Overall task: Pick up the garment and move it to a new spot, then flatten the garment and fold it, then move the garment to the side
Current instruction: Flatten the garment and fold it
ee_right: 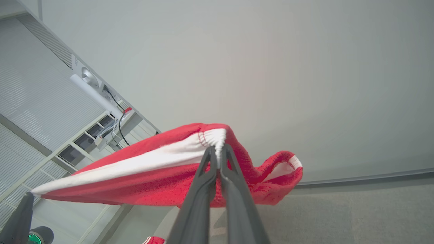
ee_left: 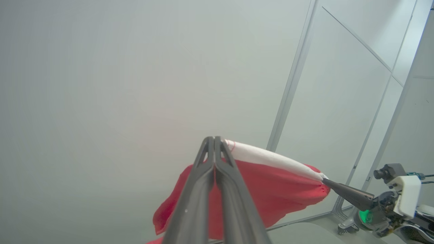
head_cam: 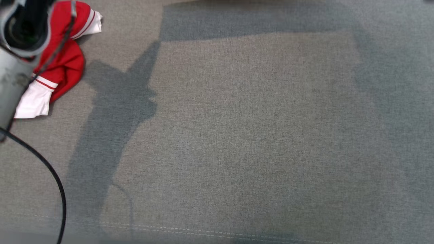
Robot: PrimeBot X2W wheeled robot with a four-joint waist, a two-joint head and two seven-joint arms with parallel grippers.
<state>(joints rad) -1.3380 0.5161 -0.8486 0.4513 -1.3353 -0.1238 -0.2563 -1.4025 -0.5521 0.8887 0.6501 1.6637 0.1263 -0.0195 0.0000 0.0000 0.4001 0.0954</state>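
You hold the garment (ee_right: pixel 135 183) stretched by its white band between left pincer (ee_left: pixel 214 139) and right pincer (ee_right: pixel 218 148), both clamped on it, above the far middle of the bench (head_cam: pixel 237 135).

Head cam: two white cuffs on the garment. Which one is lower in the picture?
The wider cuff, at the bottom left of the garment, against the grey arm. The other cuff pokes out at the upper right.
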